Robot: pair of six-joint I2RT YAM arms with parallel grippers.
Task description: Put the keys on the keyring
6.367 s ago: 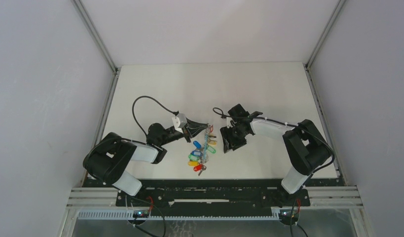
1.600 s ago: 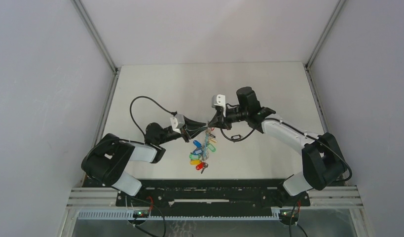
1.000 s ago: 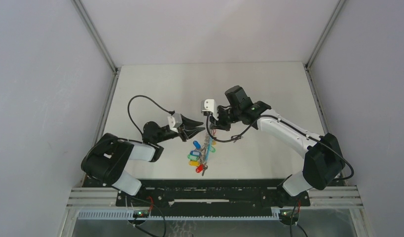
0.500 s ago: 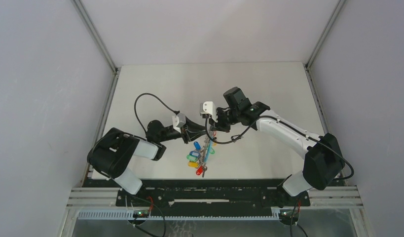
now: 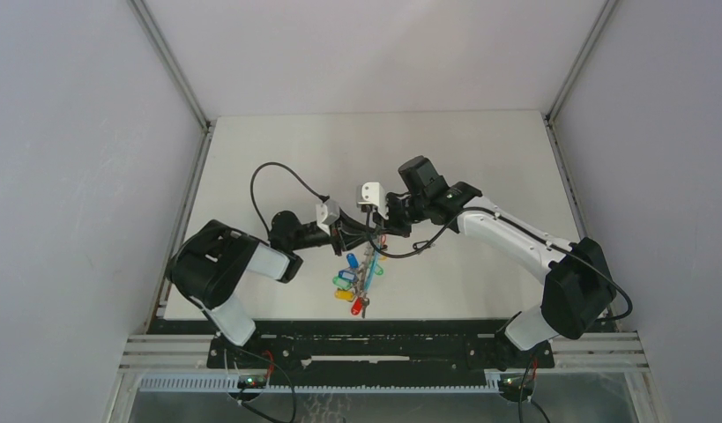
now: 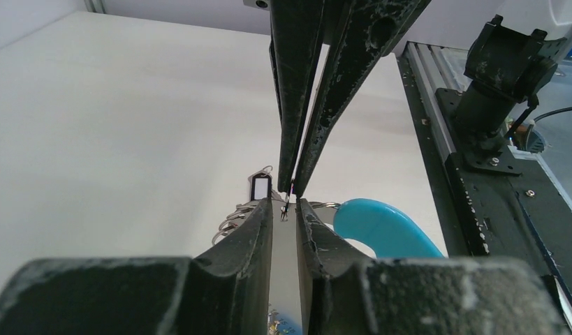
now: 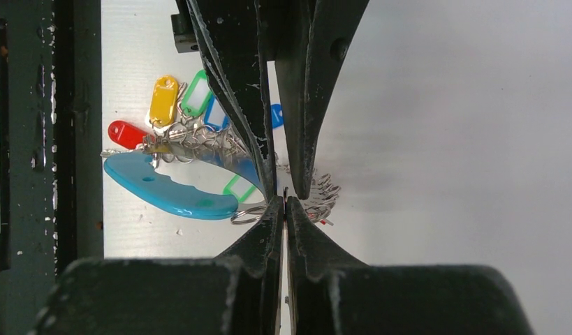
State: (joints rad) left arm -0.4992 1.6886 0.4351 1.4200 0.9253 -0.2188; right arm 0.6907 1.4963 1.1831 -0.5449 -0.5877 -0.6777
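White table (image 5: pixel 278 150) first. The overhead view shows my left arm (image 5: pixel 234 264) and right arm (image 5: pixel 507 233) reaching in so the tips meet mid-table, but from up there the bunch is just coloured blobs. The right wrist cam sorts it out: the keyring (image 7: pixel 164 190) hangs in the air just past my fingers, turquoise segment toward the black rail (image 7: pixel 73 125), with the keys (image 7: pixel 162 101) bunched against it among silvery loops, their tags yellow, green, blue and red. My right gripper (image 7: pixel 286 201) is pressed tight together. Both wrist cams show my left gripper (image 6: pixel 286 206) a thin slit apart, table visible through it. The right one pinches the keyring's wire.
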